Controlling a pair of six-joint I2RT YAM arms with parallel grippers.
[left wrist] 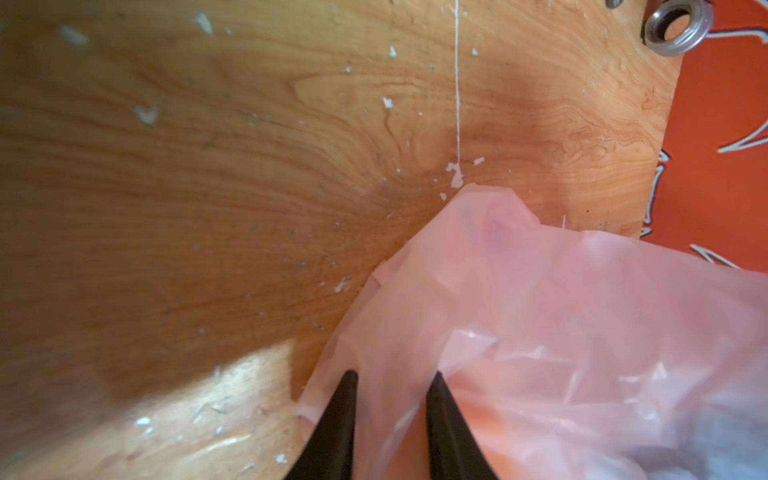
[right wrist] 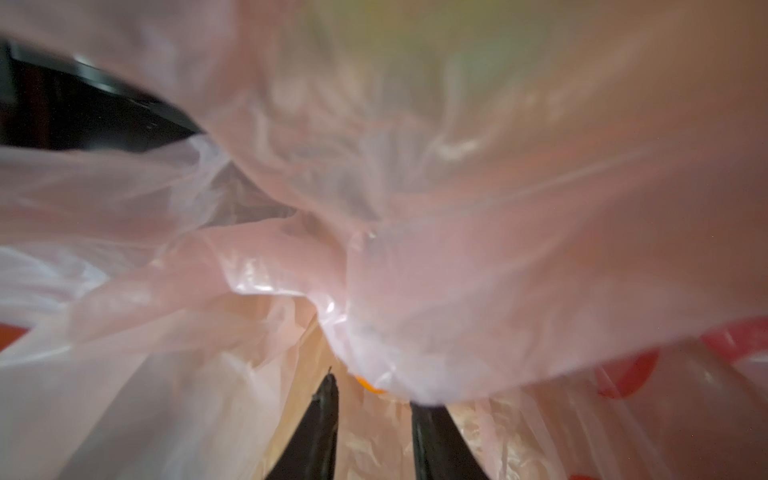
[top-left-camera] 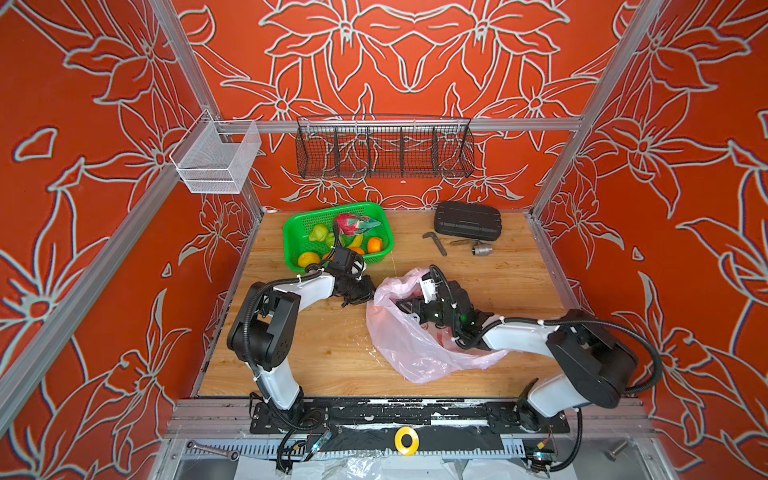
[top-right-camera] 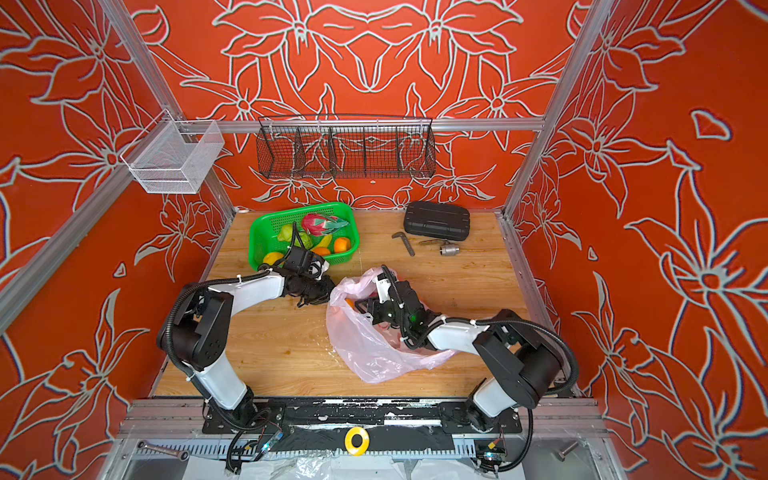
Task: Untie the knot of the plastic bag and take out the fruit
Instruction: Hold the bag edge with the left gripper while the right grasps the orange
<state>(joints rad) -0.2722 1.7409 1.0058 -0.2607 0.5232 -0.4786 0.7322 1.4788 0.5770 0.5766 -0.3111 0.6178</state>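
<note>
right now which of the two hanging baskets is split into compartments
The black wire basket on the back rail: dividers split it into sections. The white mesh basket at the left corner is one undivided box.

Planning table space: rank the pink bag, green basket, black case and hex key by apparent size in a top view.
1. plastic bag, though it lies nearer the camera than the basket, so its lead is unsure
2. green basket
3. black case
4. hex key
</note>
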